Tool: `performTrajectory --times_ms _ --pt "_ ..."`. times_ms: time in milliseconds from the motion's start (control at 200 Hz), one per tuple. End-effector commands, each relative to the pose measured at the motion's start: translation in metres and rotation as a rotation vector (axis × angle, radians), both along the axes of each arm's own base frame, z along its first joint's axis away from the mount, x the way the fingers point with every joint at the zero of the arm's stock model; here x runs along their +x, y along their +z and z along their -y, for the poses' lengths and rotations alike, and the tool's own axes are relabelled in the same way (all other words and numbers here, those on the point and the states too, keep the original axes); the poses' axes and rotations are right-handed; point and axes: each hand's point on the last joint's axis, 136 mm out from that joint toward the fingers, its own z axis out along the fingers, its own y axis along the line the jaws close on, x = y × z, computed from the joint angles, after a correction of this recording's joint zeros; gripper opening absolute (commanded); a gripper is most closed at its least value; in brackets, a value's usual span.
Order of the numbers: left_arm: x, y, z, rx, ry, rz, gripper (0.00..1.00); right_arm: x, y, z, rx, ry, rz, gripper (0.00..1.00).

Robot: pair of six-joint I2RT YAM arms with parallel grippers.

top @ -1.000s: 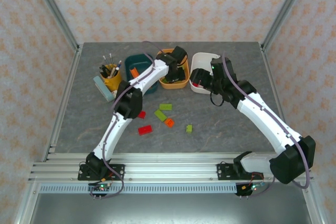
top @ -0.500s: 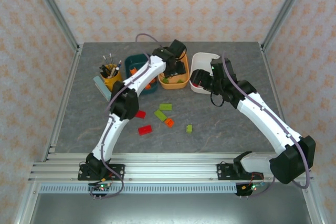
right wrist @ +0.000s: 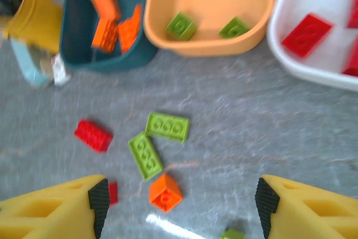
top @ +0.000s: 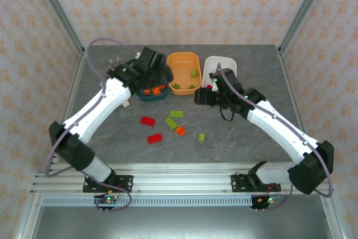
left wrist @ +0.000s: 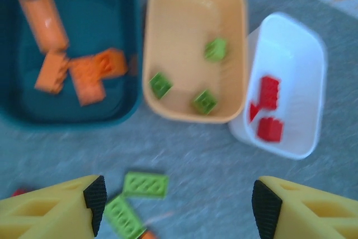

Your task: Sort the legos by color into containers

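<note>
orange bin (top: 180,66) long axis away from arms; green lego (top: 176,114) crosswise.

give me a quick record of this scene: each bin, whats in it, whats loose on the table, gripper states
teal bin: orange bricks
orange bin: three green bricks
white bin: red bricks
loose on table: two loose red bricks, two green plates, one loose orange brick, one small green brick
left gripper: open, nothing between fingers
right gripper: open, nothing between fingers
</note>
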Motion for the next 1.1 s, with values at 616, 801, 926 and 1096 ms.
performTrajectory --times_ms 616,801,926,1096 --pt "-0.156 -0.112 -0.057 -0.111 0.099 -0.110 0.75 -0.076 -0.094 -0.072 -0.212 0.440 -0.125 0.72" --pt "-0.163 -0.110 -0.070 -0.112 0.148 -0.096 0.75 -0.052 -0.103 -0.093 -0.288 0.420 -0.119 0.72" --pt "-0.169 -0.107 -0.078 -0.102 0.157 -0.086 0.75 -0.042 -0.123 -0.103 -0.346 0.415 -0.161 0.70" --pt "-0.174 -0.102 -0.086 -0.111 0.174 -0.065 0.75 -0.031 -0.148 -0.111 -0.423 0.407 -0.209 0.68"
